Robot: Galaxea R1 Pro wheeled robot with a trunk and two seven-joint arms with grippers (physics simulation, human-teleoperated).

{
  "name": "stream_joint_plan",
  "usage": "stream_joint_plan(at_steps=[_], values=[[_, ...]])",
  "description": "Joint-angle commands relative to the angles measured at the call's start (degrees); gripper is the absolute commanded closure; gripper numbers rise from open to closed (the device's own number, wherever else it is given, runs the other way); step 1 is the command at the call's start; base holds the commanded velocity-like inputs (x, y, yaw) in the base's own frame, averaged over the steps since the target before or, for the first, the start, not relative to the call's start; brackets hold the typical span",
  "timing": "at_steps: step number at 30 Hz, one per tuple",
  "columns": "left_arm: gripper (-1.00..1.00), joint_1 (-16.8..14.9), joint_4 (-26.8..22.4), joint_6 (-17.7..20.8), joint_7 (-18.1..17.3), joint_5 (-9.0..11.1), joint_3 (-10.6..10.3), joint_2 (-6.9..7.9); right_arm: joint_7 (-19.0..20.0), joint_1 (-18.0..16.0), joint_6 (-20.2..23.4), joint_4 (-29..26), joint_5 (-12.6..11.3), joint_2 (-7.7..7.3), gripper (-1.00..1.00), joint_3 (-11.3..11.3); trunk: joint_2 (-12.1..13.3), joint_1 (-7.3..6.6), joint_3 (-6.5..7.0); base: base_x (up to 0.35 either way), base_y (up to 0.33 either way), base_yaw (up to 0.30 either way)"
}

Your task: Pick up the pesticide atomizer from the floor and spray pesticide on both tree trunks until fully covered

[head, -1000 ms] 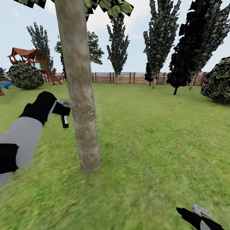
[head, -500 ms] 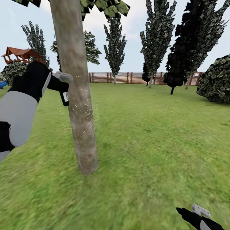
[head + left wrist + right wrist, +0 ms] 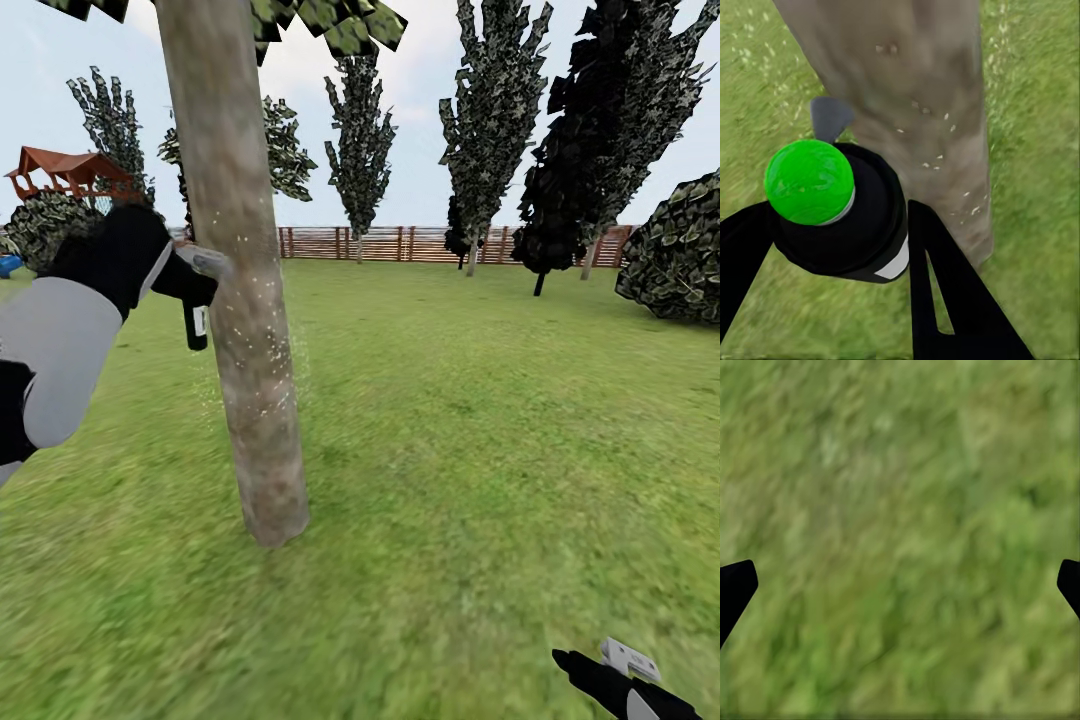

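Head view shows the garden lawn point(image 3: 480, 420) running back to a brown slat fence point(image 3: 400, 242), with dark column-shaped trees point(image 3: 495, 110) along it and a round bush point(image 3: 680, 255) at the right edge. Close in front stands the tree trunk point(image 3: 245, 300), a thick mottled grey-brown column rising from the grass to blocky green leaves point(image 3: 340, 22) at the top of the picture. Pale specks dot the bark at mid-height. A red-roofed play structure point(image 3: 65, 172) sits far off on the left.

The left gripper point(image 3: 190, 272) is raised just beside the trunk's left side, clenched around the pesticide atomizer point(image 3: 195, 325), whose dark body hangs down with its white label facing the camera. In the left wrist view the atomizer point(image 3: 844, 217) sits between the black fingers point(image 3: 945, 300), showing a bright green cap, with the speckled trunk point(image 3: 922, 112) right behind it.

The right gripper point(image 3: 610, 670) hangs low over grass at the lower right; in the right wrist view its fingertips point(image 3: 735, 585) stand wide apart, released, holding nothing.
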Motion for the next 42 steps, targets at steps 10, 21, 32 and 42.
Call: stream_joint_plan(at_steps=[10, 21, 32, 42], values=[[1.0, 0.2, 8.17, -0.36, -0.08, 0.02, -0.38, 0.22, 0.0, 0.0, 0.0, 0.06, 0.0, 0.0, -1.0, 0.0, 0.0, 0.0, 0.0, 0.0, 0.0, 0.0], [1.0, 0.61, 19.96, -3.86, 0.0, -0.1, -0.38, 0.33, 0.0, 0.0, 0.0, 0.07, 0.0, 0.0, -1.0, 0.0, 0.0, 0.0, 0.0, 0.0, 0.0, 0.0], [1.0, 13.72, 20.25, -16.04, 0.15, 0.09, -0.36, 1.58, 0.0, 0.0, 0.0, 0.03, 0.0, 0.0, -1.0, 0.0, 0.0, 0.0, 0.0, -0.011, 0.008, 0.0], [1.0, 22.47, 20.31, -25.42, 0.53, 0.38, -0.15, 3.19, -0.02, 0.0, 0.0, 0.01, 0.06, 0.0, -1.0, 0.0, 0.0, 0.0, 0.0, -0.236, 0.211, 0.0]])
